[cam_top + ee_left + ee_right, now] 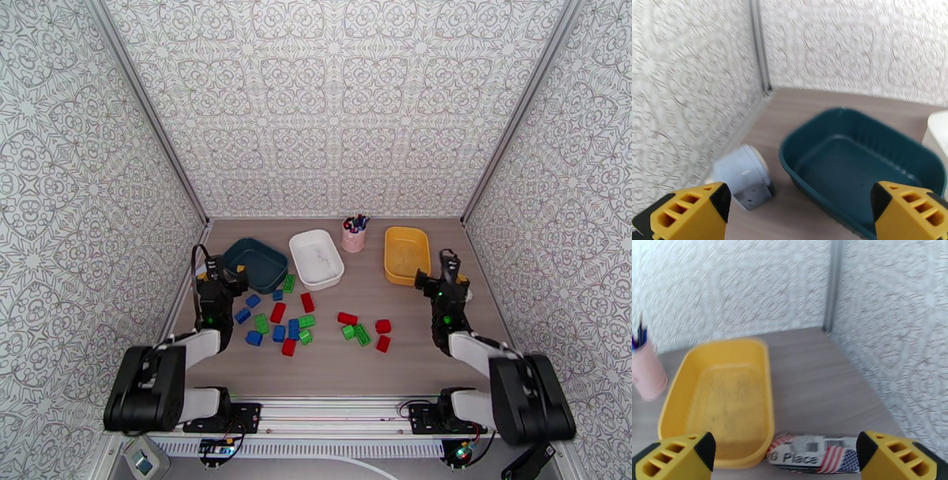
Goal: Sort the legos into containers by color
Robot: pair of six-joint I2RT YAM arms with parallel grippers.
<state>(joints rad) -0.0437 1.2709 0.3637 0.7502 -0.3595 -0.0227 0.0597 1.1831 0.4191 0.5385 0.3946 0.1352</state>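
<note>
1. The left claw (800, 203) and right claw (786, 455) stand spread and empty, near the teal tub (254, 264) and yellow tub (406, 254).
2. The legos (294, 325) lie loose mid-bench, in front of the tubs. The colours are packed close, so a wide claw could pinch two or scatter neighbours.
3. A flag-printed packet (817, 453) just beside the yellow tub, and a pale cylinder (744, 177), perhaps a tape roll, by the teal one, could snag a descending claw.
4. A swing could tip the pink cup (353, 235).

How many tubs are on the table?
3, in a row at the back: dark teal tub left, white tub middle, yellow tub right. All look empty; none seems hidden.
</note>
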